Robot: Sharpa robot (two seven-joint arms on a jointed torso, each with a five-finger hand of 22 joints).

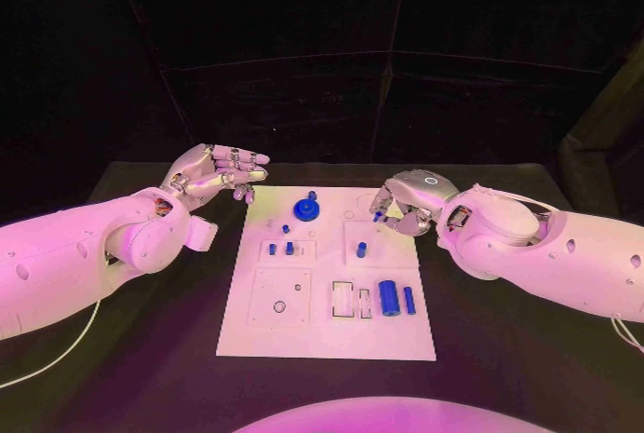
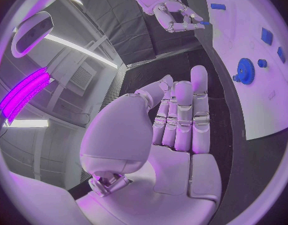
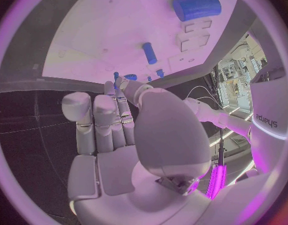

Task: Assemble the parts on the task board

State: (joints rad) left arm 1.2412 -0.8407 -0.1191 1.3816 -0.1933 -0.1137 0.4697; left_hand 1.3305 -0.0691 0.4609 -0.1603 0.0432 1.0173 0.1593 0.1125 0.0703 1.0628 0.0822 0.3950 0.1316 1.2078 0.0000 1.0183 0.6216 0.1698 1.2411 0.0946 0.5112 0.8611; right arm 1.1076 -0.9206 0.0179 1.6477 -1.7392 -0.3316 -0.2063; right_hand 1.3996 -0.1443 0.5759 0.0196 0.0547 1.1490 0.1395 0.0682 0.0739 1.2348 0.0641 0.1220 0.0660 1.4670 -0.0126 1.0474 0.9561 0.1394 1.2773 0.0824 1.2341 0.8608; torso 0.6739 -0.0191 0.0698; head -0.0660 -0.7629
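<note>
Dim dark room, pink-violet wash, bright glare on the white board, fisheye wrist views bending straight edges

I am working in what looks like a robotics lab or test cell. A black table stands inside dark curtained walls, and a white task board lies on it with small blue parts set out in marked outlines. From the left wrist view I see long ceiling strip lights, a wall vent and a glowing purple light bar. From the right wrist view I see racks of equipment behind the cell.
</note>
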